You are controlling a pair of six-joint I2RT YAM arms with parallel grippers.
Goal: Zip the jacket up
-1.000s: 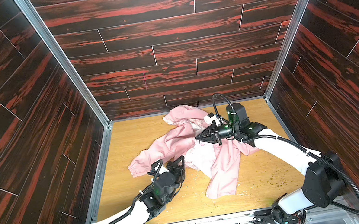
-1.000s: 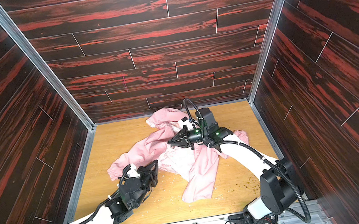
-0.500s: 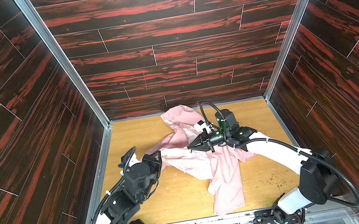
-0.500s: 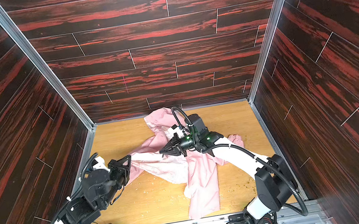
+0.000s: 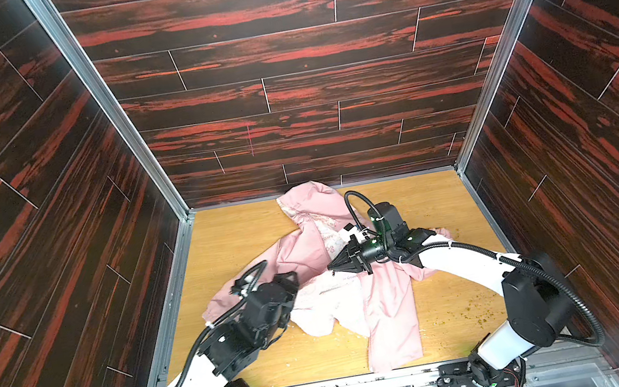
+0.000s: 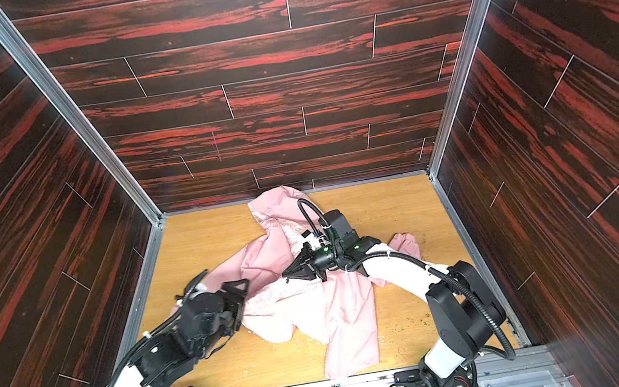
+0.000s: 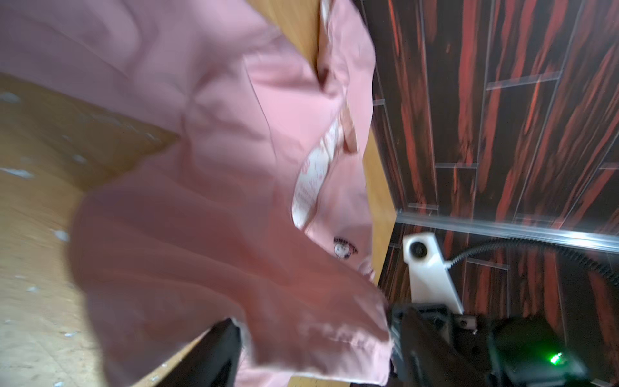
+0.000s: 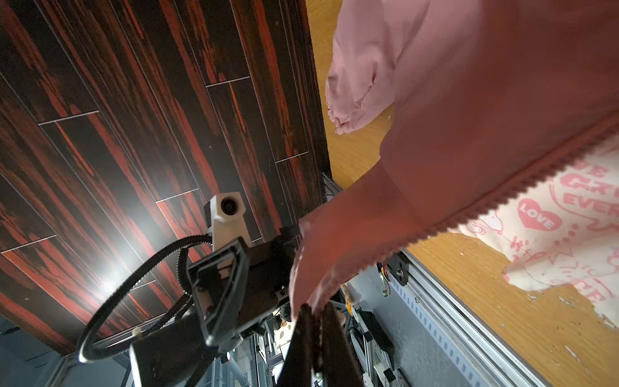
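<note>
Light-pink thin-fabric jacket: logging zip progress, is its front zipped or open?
Open: the light-pink thin-fabric jacket lies crumpled, white printed lining exposed beside an unjoined row of zipper teeth.

text check | right wrist view: jacket (image 8: 485,100), pale printed lining (image 8: 569,248) beside the zipper teeth (image 8: 495,197) | pink heart (image 8: 538,218) reads "LOVE" | pink letters next to it read "EVER", cut by the frame edge | other lettering partial, unreadable | top view: lining print, lower centre of frame (image 5: 331,290), too small to read
</note>
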